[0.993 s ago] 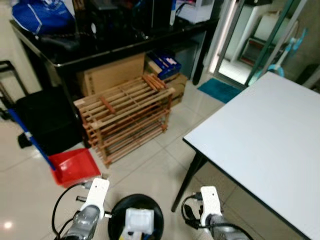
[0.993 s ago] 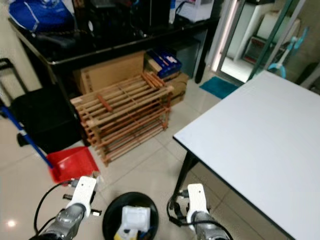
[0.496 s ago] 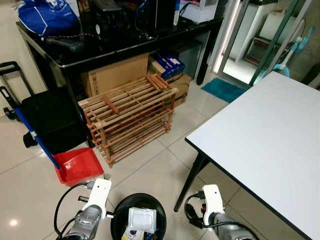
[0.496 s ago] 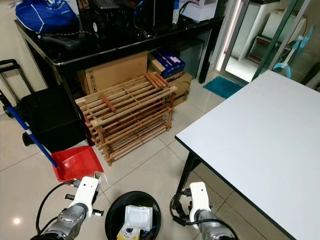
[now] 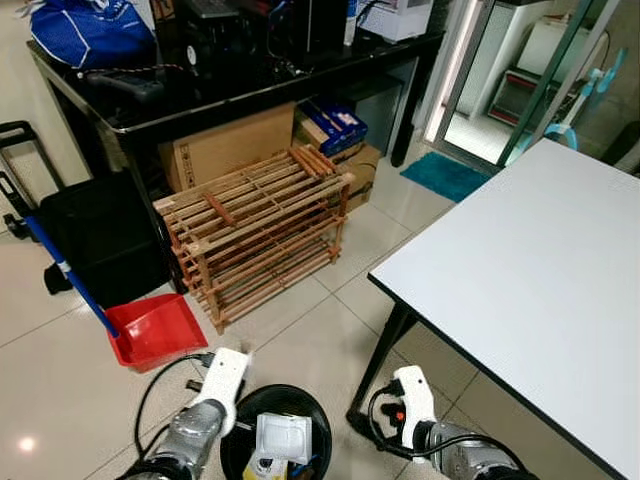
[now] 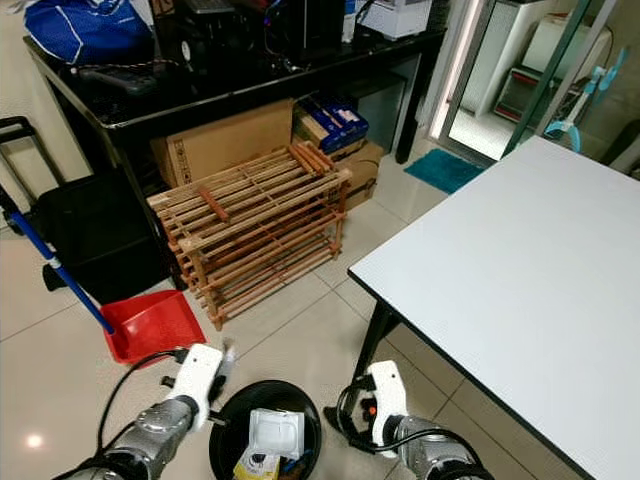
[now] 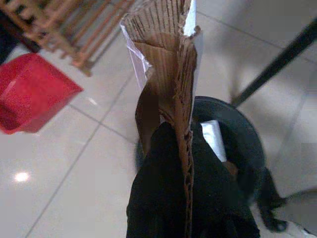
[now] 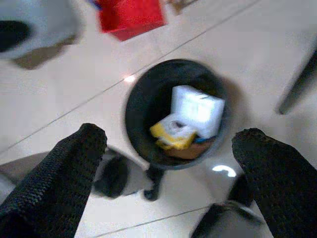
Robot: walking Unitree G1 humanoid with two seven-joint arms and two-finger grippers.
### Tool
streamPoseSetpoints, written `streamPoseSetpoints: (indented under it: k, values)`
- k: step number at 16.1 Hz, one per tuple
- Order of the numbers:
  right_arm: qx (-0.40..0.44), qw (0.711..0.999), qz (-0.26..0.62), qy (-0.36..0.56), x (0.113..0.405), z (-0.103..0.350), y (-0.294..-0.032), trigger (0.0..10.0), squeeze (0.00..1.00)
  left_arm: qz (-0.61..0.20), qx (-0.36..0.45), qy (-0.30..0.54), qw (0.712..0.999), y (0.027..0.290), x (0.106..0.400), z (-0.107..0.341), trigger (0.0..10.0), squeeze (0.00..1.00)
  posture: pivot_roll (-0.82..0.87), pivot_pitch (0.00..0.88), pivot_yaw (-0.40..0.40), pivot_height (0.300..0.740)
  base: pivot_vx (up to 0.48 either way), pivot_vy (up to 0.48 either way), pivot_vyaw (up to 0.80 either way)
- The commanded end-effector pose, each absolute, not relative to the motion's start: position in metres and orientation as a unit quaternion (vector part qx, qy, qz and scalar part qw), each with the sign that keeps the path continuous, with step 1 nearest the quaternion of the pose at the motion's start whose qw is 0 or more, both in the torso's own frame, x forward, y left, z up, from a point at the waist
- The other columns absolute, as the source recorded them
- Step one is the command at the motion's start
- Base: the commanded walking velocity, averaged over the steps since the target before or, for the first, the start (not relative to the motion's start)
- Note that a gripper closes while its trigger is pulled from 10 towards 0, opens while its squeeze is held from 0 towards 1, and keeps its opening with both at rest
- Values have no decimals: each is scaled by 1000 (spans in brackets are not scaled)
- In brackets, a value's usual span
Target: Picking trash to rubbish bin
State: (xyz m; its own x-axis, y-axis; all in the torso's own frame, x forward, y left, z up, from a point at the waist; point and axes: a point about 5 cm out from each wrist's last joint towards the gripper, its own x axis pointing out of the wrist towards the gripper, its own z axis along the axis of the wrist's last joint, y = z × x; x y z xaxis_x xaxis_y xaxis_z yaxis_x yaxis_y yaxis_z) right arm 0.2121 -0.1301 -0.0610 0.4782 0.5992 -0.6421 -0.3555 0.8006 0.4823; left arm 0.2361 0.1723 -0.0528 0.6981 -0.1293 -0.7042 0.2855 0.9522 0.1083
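A: What is the trash like?
B: It is a torn piece of brown corrugated cardboard (image 7: 166,74), with a white face on one side. The left gripper (image 7: 185,163) is clamped on its lower end, and it stands up past the fingertips.

A: And the bin?
B: The black rubbish bin (image 7: 247,144) is on the tiles just beyond that gripper. A white box (image 8: 196,110) and a yellow wrapper (image 8: 171,136) lie inside. The right gripper (image 8: 168,163) hangs to the right of the bin, fingers wide apart. A red dustpan (image 5: 155,330) is near.

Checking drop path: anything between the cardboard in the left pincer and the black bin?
Nothing: left wrist view shows the cardboard piece clamped in the left pincer, only bare floor tile before the black bin.
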Motion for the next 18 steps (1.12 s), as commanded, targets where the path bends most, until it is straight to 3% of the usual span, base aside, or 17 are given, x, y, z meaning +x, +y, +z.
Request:
streamPoseSetpoints:
  k: [1,5,14,15,18]
  values:
    - [158,839,303,423,213,-59,-129,10000,0,-132,104,373,912,166,239,-52,10000,0,-23,33,-63,740,0,0,0]
    - [165,838,308,420,215,-56,-130,10000,0,-168,15,396,903,146,235,-55,10000,0,-36,36,-65,740,0,0,0]
    - [170,837,316,414,218,-53,-129,10000,0,-174,16,416,893,138,227,-61,10000,0,-49,38,-69,740,0,0,0]
    - [169,838,315,413,219,-53,-129,10000,0,-174,15,416,893,138,227,-61,10000,1000,-50,37,-66,740,0,0,0]
    - [169,840,313,410,221,-52,-128,10000,0,-175,17,415,893,139,227,-61,10000,1000,-51,36,-63,740,0,0,0]
